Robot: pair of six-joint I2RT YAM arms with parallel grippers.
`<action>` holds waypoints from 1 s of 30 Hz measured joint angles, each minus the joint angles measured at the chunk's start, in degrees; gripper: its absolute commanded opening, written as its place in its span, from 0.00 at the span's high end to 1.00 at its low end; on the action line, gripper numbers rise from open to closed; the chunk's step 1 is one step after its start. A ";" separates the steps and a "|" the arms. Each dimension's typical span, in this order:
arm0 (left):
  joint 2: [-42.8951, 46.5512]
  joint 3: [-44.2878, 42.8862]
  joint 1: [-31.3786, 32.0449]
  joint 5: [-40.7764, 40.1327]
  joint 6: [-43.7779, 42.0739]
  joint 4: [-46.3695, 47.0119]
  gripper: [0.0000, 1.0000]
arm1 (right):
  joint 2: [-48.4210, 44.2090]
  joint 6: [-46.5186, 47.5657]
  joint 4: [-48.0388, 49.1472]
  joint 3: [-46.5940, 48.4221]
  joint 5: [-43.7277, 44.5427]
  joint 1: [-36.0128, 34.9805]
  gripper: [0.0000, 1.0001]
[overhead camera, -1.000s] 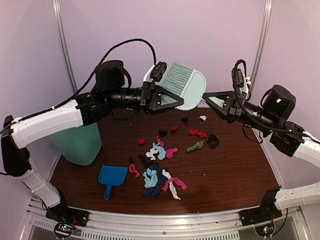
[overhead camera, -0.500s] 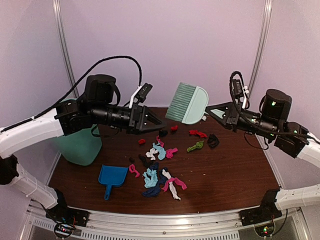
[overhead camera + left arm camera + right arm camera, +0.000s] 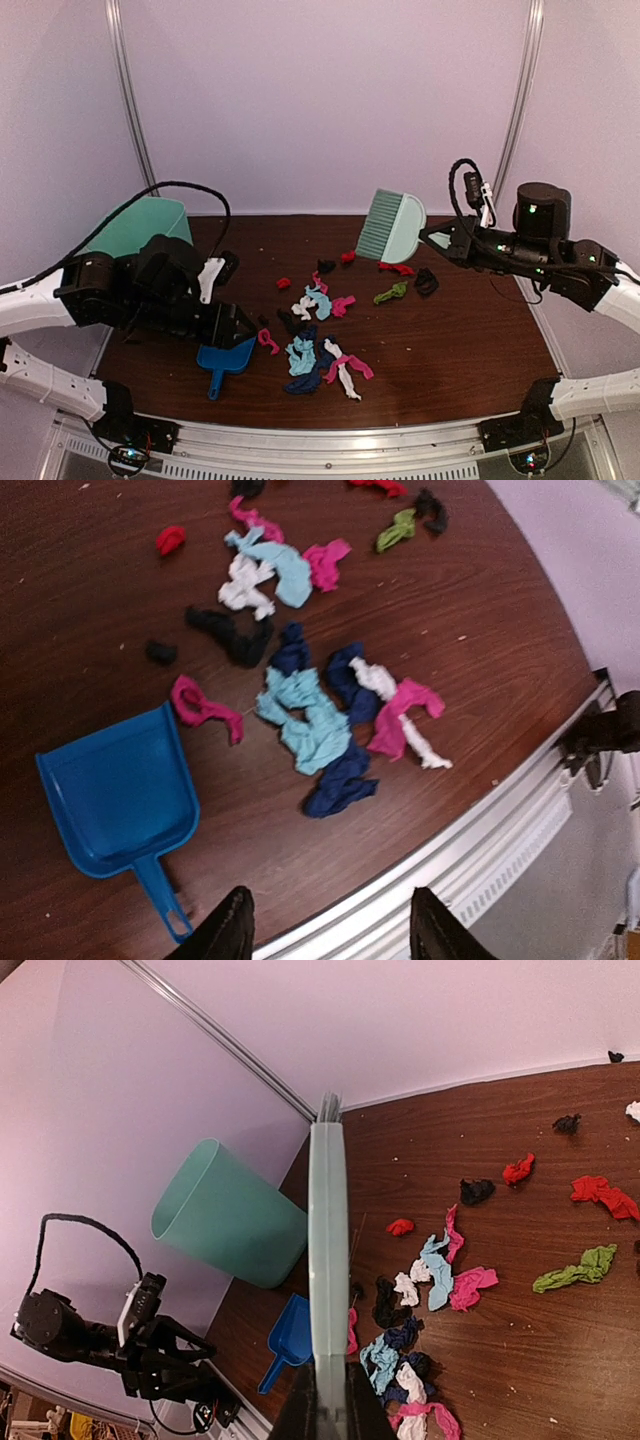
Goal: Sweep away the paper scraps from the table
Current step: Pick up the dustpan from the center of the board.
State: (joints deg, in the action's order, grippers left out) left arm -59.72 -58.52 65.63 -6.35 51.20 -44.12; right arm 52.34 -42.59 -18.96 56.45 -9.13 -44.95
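Blue plastic dustpan (image 3: 115, 795) lies flat at the near left of the table (image 3: 470, 330), close below your left gripper (image 3: 333, 930), whose jaws stand apart and empty. Descend carelessly and a finger could likely shove the pan into the pile or skid it toward the front edge. The paper scraps (image 3: 305, 715) sit loose and crumpled mid-table, just right of the pan, with red, green and black strays farther back. Your right gripper (image 3: 432, 237) is clamped on the pale green brush (image 3: 392, 227), raised above those strays; a hard stroke might flick light scraps off the table.
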 measured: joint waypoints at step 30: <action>-1.90 30.75 3.87 -9.31 11.50 7.28 0.32 | -2.23 -2.23 -1.42 -4.09 1.81 0.04 1.00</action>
State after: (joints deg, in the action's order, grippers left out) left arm -61.63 -27.77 69.49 -15.66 62.70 -36.84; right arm 50.11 -44.82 -20.38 52.36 -7.31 -44.91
